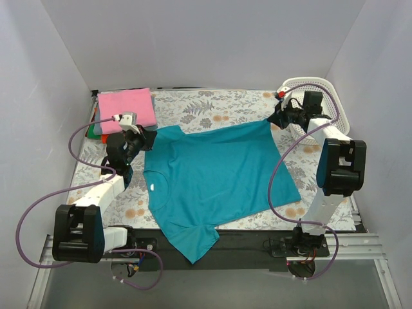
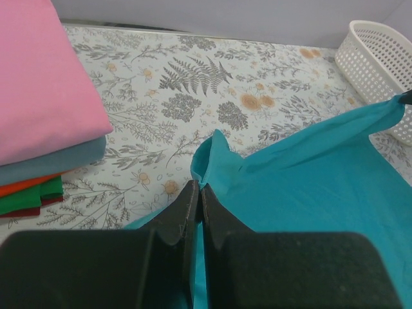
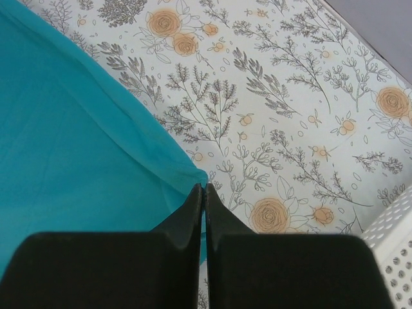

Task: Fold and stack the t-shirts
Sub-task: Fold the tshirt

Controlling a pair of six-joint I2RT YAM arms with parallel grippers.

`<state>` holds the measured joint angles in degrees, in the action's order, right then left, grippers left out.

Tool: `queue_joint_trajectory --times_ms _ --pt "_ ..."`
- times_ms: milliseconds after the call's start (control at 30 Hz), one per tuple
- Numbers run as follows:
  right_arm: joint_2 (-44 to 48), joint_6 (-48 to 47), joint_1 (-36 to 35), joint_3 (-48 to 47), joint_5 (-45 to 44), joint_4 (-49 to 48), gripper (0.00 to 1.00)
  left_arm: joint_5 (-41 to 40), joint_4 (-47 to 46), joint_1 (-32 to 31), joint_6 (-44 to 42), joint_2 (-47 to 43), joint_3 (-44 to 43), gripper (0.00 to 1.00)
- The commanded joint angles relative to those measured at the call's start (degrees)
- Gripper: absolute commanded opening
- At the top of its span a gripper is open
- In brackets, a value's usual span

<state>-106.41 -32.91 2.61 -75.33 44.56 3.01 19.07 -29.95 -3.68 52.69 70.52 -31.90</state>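
Note:
A teal-blue t-shirt [image 1: 215, 177] lies spread on the floral cloth, one sleeve hanging over the near edge. My left gripper [image 1: 145, 137] is shut on its far left sleeve; in the left wrist view [image 2: 198, 187] the cloth [image 2: 309, 187] bunches at the fingertips. My right gripper [image 1: 275, 118] is shut on the shirt's far right corner, seen pinched in the right wrist view [image 3: 204, 188], where the shirt [image 3: 71, 141] fills the left. A stack of folded shirts, pink [image 1: 127, 106] on top, sits at the far left; in the left wrist view pink [image 2: 38, 84] lies over grey-blue, orange-red and green layers.
A white mesh basket [image 1: 315, 103] stands at the far right, behind my right arm; it shows in the left wrist view [image 2: 380, 58] and at the right wrist view's corner [image 3: 393, 244]. The floral table cloth [image 1: 219, 106] shows beyond the shirt. White walls close in three sides.

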Motion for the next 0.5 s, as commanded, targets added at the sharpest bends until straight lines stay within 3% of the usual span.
queue_joint_trajectory --times_ms 0,467 --pt "2.9 -0.3 1.3 1.1 2.0 -0.9 0.01 1.3 2.2 0.3 0.2 -2.2 0.0 0.0" --pt "3.1 -0.2 2.6 2.8 2.8 -0.9 0.01 3.4 15.8 0.3 -0.8 -15.7 1.4 0.0"
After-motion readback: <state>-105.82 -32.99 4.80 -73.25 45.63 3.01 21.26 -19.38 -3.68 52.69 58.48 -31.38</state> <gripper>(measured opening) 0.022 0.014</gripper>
